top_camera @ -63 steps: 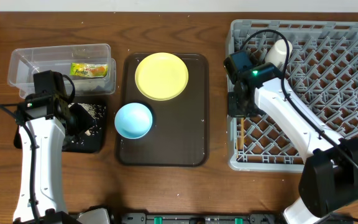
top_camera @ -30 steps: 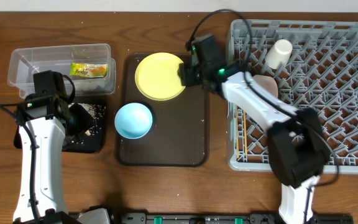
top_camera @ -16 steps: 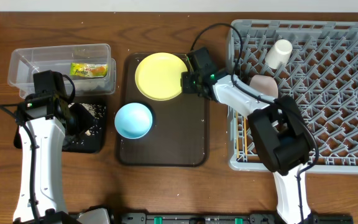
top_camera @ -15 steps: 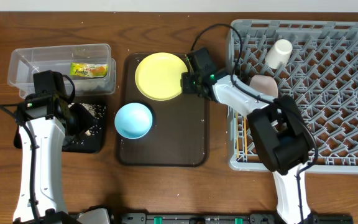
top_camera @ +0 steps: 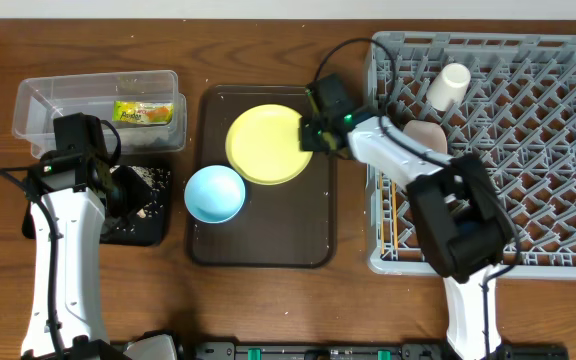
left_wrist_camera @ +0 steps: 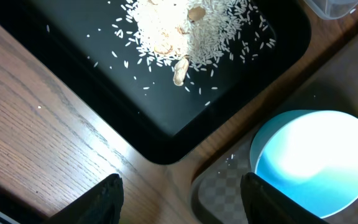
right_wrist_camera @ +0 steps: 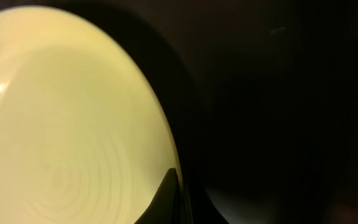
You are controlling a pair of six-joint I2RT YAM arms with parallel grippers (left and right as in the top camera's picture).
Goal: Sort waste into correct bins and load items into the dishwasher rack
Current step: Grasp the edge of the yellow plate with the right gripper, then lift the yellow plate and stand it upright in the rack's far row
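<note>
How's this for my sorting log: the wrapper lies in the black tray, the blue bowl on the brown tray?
No: the overhead view shows the wrapper in the clear box; the black tray holds rice. The blue bowl is on the brown tray.

Your left arm (top_camera: 63,240) reaches forward, and the left gripper (left_wrist_camera: 182,193) points down with its fingers (left_wrist_camera: 107,199) spread apart. Your right arm (top_camera: 398,150) stretches leftward, and the right gripper (top_camera: 310,132) sits low, pinched on the yellow plate (top_camera: 263,148) rim.
</note>
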